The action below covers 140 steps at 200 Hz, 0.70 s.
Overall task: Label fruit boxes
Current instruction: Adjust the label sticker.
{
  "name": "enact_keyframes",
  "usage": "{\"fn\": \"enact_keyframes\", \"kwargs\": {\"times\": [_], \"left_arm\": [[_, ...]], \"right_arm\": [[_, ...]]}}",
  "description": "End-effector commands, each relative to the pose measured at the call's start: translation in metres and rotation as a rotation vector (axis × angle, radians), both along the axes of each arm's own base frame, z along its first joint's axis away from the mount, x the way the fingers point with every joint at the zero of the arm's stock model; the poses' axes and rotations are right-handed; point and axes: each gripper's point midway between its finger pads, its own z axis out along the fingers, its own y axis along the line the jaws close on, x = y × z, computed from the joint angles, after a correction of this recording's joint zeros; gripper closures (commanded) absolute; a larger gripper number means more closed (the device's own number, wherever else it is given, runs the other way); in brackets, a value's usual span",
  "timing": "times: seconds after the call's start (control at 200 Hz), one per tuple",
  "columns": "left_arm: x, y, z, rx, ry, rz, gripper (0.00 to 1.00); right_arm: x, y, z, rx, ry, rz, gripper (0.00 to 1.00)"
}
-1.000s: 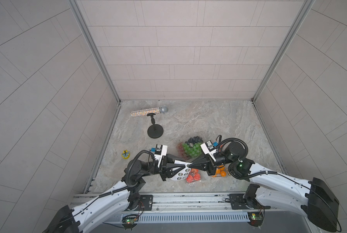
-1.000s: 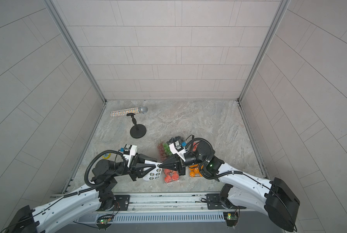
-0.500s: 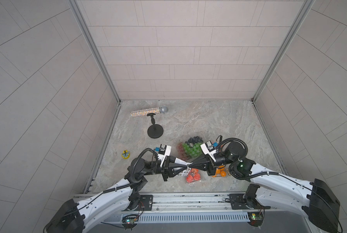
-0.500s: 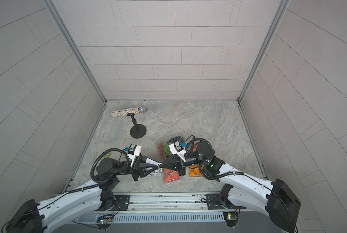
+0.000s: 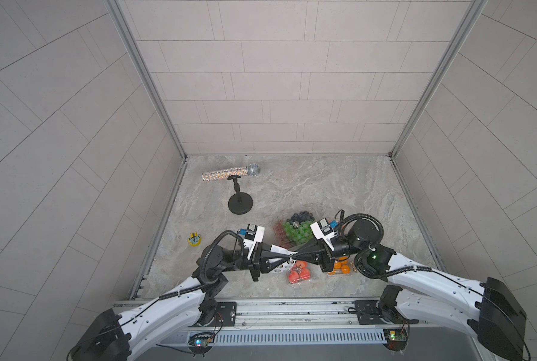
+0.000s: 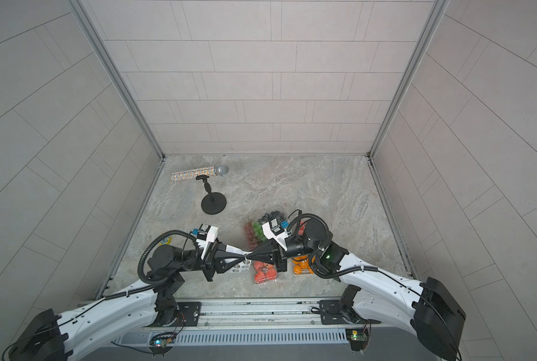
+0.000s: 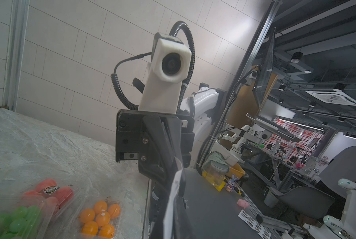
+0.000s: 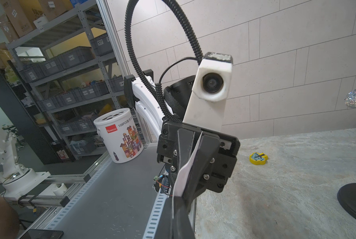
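Your left gripper (image 5: 286, 257) has closed up, its jaws now pinched on the white sticker sheet (image 5: 277, 249). It sits tip to tip with the right gripper (image 5: 294, 257), which is clamped on the same sheet. From the left gripper, a red-fruit box (image 5: 299, 272) lies just beside the tips. The grape box (image 5: 295, 233) is near, past them, and the orange box (image 5: 340, 268) is farther, partly under the right gripper's body.

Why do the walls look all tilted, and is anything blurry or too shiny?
In both top views the wide lens splays the tiled walls outward; light is even, shadows soft. In the left wrist view glare whitens the upper wall, and the white sheet near the lens is blurry. In the right wrist view the shelves lean sideways.
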Motion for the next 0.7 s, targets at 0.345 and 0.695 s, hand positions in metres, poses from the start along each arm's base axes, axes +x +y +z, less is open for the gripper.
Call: {"fn": "enact_keyframes", "kwargs": {"times": [0.345, 0.695], "left_arm": [[-0.0061, 0.0042, 0.0076, -0.024, -0.041, -0.009, 1.0], [-0.0021, 0.0028, 0.0033, -0.008, -0.035, 0.011, 1.0]], "right_arm": [[-0.007, -0.0023, 0.0101, 0.033, -0.039, 0.023, 1.0], [-0.0132, -0.0015, 0.0146, 0.064, -0.019, 0.075, 1.0]]}}
